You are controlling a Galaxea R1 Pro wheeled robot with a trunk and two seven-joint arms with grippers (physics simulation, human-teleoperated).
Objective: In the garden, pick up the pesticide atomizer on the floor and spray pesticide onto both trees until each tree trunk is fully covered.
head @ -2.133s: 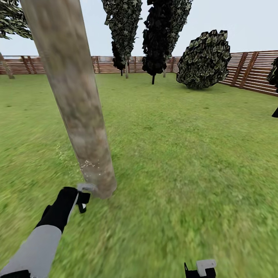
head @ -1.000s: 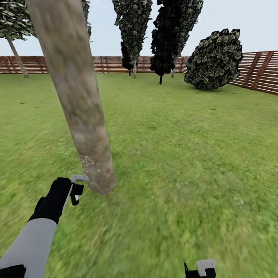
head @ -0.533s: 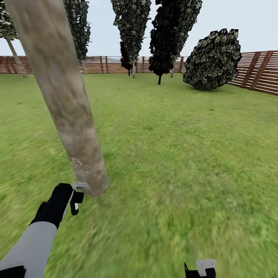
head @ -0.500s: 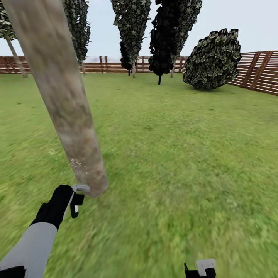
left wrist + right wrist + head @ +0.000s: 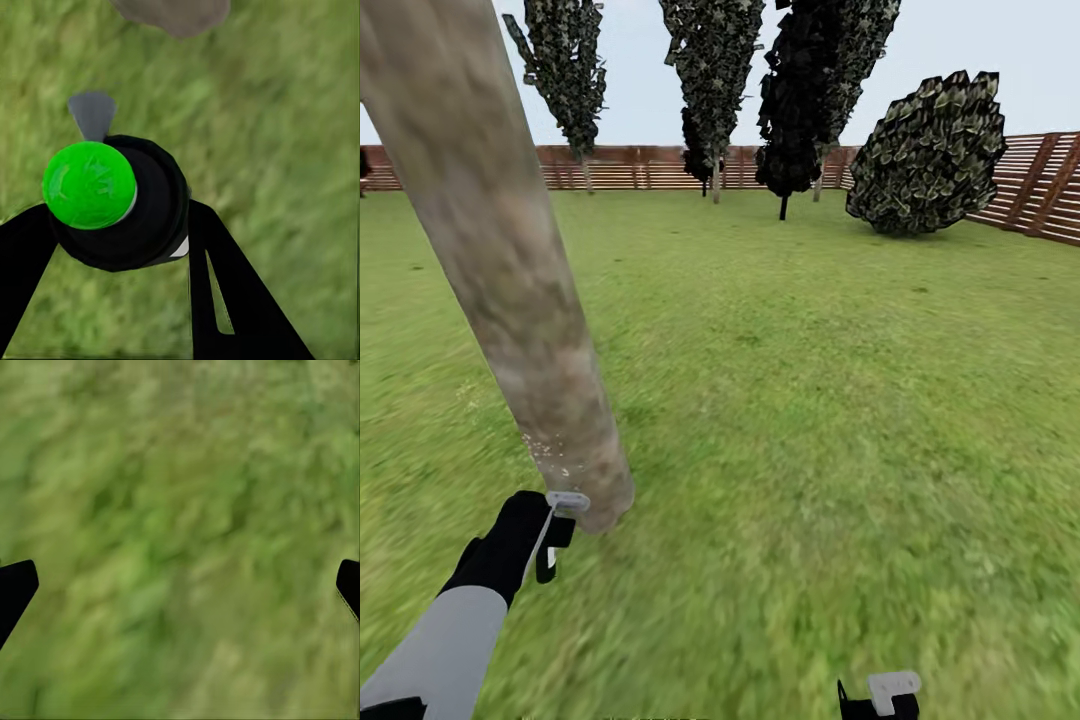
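The pesticide atomizer sits clamped between the two fingers of the left pincer. In the left wrist view it appears as a dark round body with a bright green cap and a grey nozzle pointing away from the pincer. A small white mark shows at the edge of the body, against the finger. In the head view the atomizer is a dark shape under a pale grey pincer part, held above the floor.

Directly ahead of the left pincer, just beside the nozzle end, stands the foot of a tree trunk. The trunk is a thick column of mottled grey-brown bark, rising tilted away from the pincer in the head view. Pale speckles lie on the bark low down, a little above the pincer. In the left wrist view the trunk base meets the grass beyond the nozzle.

The right pincer hangs low, well apart from the left pincer. In the right wrist view its fingertips stand wide apart with blurred grass between them.

Far beyond both pincers stand dark narrow trees, a rounded bush and a slatted brown fence.
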